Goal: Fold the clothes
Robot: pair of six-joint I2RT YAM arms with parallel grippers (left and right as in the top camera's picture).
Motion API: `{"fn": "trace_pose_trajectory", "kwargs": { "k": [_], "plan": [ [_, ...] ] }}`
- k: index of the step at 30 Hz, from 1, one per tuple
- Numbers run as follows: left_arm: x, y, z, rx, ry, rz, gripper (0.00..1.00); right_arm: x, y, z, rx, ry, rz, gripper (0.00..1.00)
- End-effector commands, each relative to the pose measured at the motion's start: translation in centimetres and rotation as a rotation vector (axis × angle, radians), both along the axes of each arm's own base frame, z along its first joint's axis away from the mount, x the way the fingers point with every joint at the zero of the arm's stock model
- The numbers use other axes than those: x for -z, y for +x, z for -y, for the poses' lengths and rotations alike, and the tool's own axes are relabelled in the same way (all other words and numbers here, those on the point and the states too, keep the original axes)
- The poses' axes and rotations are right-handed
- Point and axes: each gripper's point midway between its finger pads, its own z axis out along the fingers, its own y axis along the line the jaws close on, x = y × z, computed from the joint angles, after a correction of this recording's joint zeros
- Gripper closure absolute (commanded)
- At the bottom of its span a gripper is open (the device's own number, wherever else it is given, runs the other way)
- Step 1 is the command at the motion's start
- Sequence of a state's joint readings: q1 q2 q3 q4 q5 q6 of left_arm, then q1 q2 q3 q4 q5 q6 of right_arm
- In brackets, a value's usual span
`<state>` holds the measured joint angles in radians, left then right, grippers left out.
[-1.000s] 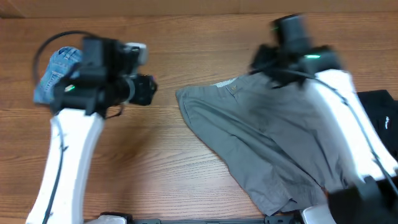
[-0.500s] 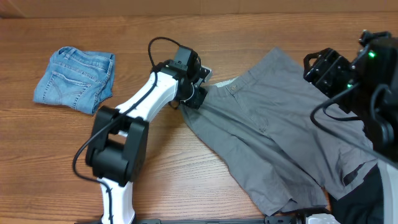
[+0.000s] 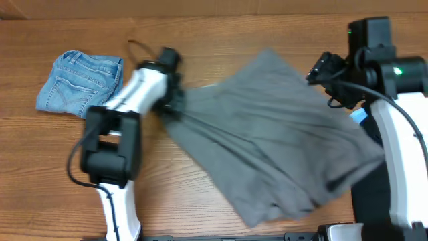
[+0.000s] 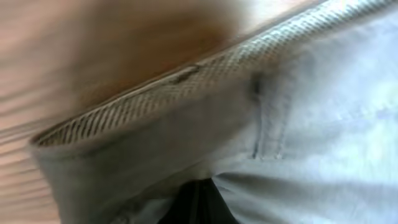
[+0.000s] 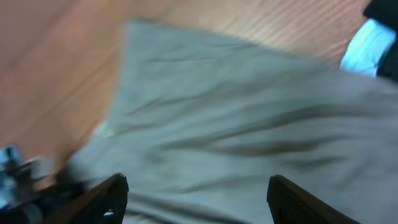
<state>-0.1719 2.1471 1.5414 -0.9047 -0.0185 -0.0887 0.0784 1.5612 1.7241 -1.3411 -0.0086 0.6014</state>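
Observation:
The grey shorts (image 3: 267, 140) lie spread and motion-blurred across the middle of the table. My left gripper (image 3: 172, 100) is shut on their left edge. In the left wrist view the ribbed waistband (image 4: 161, 99) fills the frame, and the cloth bunches round my left gripper (image 4: 196, 200), which shows only as a dark sliver. My right gripper (image 3: 319, 72) hovers over the shorts' upper right part. Its fingers (image 5: 109, 196) stand wide apart, open, with the grey cloth (image 5: 224, 130) below and nothing between them. The small light-blue denim shorts (image 3: 80, 84) lie folded at the far left.
A black garment (image 5: 385, 12) with a light-blue tag (image 5: 370, 46) lies beside the grey shorts at the right. Bare wooden table (image 3: 200, 201) shows in front of and behind the cloth. The left arm (image 3: 110, 147) crosses the table's left part.
My left gripper has shut on the shorts' waistband and dragged the cloth leftward. The right gripper has opened wider and drawn back over the shorts' right part.

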Motion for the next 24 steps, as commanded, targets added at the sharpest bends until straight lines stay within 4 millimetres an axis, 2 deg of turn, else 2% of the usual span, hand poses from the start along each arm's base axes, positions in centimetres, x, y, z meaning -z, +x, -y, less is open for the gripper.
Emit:
{"fn": "trace_pose_trajectory", "kwargs": {
  "k": [1, 4, 6, 10, 13, 15, 16, 18, 19, 20, 23, 24],
  "plan": [
    [1.8, -2.7, -10.2, -0.255, 0.078, -0.123, 0.96, 3.0, 1.0, 0.4, 0.005, -0.031, -0.085, 0.24],
    [-0.3, -2.8, -11.3, -0.274, -0.027, -0.101, 0.96, 5.7, 1.7, 0.5, 0.007, -0.044, -0.166, 0.24],
    [-3.7, -2.1, -11.4, -0.273, -0.108, -0.013, 0.96, 8.2, 1.9, 0.5, 0.007, -0.054, -0.245, 0.25],
    [-11.2, -0.7, -10.9, -0.244, -0.166, 0.203, 0.95, 11.7, 1.6, 1.2, 0.014, -0.099, -0.359, 0.24],
    [-16.1, -0.6, -10.1, -0.218, -0.188, 0.338, 0.79, 13.9, 0.3, 2.3, 0.023, -0.165, -0.448, 0.21],
    [-18.5, -0.9, -9.3, -0.188, -0.212, 0.403, 0.66, 15.4, -0.7, 3.2, 0.032, -0.204, -0.504, 0.21],
    [-19.7, -1.0, -8.6, -0.155, -0.238, 0.434, 0.64, 16.4, -1.2, 3.6, 0.037, -0.213, -0.533, 0.23],
    [-21.3, -1.2, -7.2, -0.093, -0.289, 0.477, 0.63, 18.1, -2.2, 4.2, 0.050, -0.210, -0.568, 0.33],
    [-21.8, -1.2, -6.6, -0.072, -0.310, 0.489, 0.62, 19.1, -2.8, 4.5, 0.060, -0.202, -0.584, 0.44],
    [-22.1, -1.3, -6.2, -0.055, -0.322, 0.494, 0.62, 19.8, -3.2, 4.5, 0.065, -0.188, -0.594, 0.48],
    [-21.8, -1.3, -5.0, -0.025, -0.337, 0.479, 0.62, 22.8, -4.2, 3.3, 0.044, -0.065, -0.603, 0.78],
    [-21.7, -1.4, -4.8, -0.016, -0.337, 0.477, 0.62, 23.4, -4.4, 2.9, 0.043, -0.042, -0.601, 0.82]
  ]
}}
